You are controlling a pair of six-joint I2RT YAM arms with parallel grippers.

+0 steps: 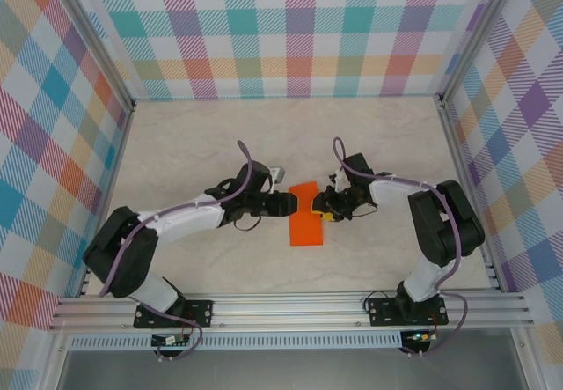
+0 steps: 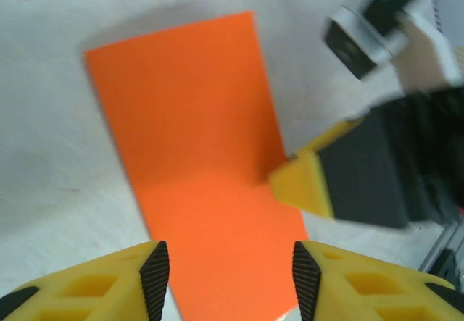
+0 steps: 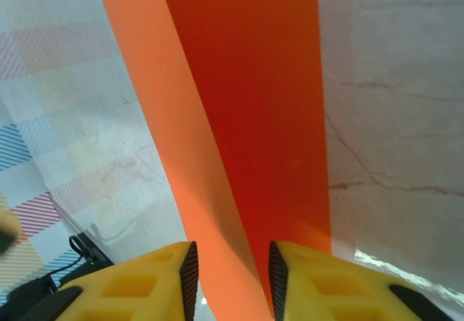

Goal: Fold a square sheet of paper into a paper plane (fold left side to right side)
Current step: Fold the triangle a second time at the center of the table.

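Observation:
The square sheet of paper (image 1: 306, 224) lies on the table between both arms, folded into a narrow bright orange rectangle. My left gripper (image 1: 288, 202) reaches it from the left. In the left wrist view this gripper (image 2: 230, 281) is open, its pads well above the near end of the paper (image 2: 196, 132). My right gripper (image 1: 320, 205) comes in from the right, one yellow finger (image 2: 304, 185) resting at the paper's edge. In the right wrist view its jaws (image 3: 230, 281) stand apart, with the paper's (image 3: 246, 103) two layers running between them, the upper layer lifted slightly.
The pale marbled table (image 1: 220, 143) is walled by plaid panels on three sides. An aluminium rail (image 1: 290, 311) carrying both arm bases runs along the near edge. Bare table surrounds the paper.

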